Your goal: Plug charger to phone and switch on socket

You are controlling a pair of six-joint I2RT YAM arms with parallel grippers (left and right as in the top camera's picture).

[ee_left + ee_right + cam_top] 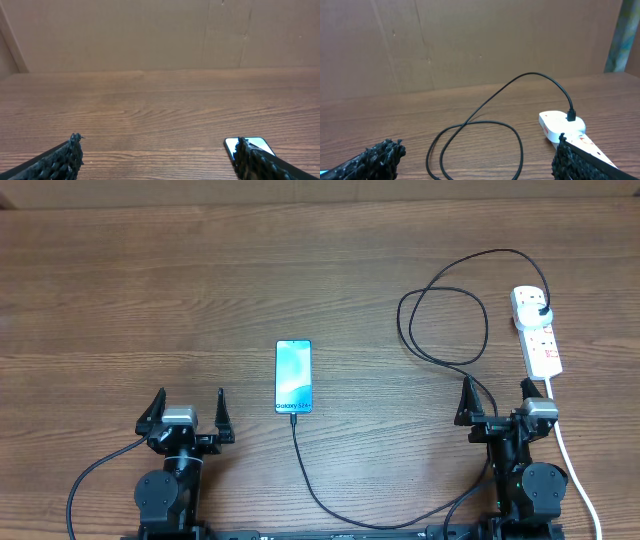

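Overhead, the slim smartphone with the light-blue glossy screen (293, 376) lay flat near the middle of the brown wooden desk (120, 300). The thin black charger cable (297, 450) met its near end, though we could not confirm that the tip was fully seated. The cable ran toward the right arm, rose in loose loops, and ended in a black plug (541, 313) standing in a white charger plugged into the white elongated power strip (540, 345), at the desk's right edge.

The left fingers (155, 408) were spread wide and held nothing, well to the left of the phone. The right fingers (466, 400) were equally wide and empty, just short of the strip's near end.

We judged that pressing the switch was the step left, but the red marks were too small to show whether any rocker was on.

The first risk was snagging. The cable passed close by the right fingers, so a reach toward the strip could catch a loop and drag the tip out of the phone.

The second was aim. Splayed fingers are a blunt tool for a small rocker, and we might have pressed the wrong one or knocked the plug.

The third was sliding. The strip looked light, restrained only by its white cord (577, 480), so a slanted push could shove it instead of clicking the switch.
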